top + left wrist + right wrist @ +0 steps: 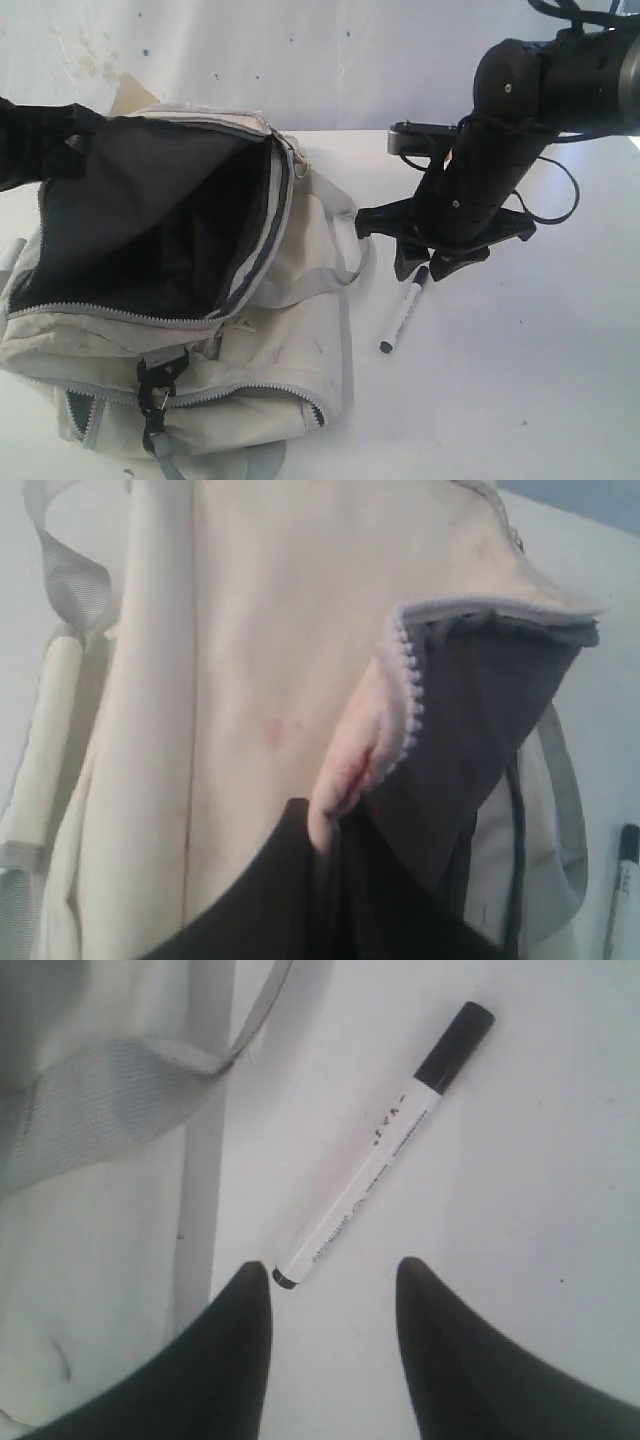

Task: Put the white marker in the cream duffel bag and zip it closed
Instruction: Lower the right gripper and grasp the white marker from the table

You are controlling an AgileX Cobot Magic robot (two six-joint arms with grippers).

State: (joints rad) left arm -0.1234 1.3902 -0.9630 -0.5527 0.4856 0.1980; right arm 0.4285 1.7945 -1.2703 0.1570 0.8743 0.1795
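Exterior view: slim white marker (403,315) lies flat on smooth white table (520,380), at 3 o'clock of the soft, stained cream duffel bag (300,330). Above it, right gripper (440,262) jaws stand parted; left gripper (70,140) is clenched on the bag's zippered rim.

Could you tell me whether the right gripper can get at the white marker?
Likely yes: the right gripper hangs open close to the white marker, which lies uncovered on the table, clear of the cream duffel bag.
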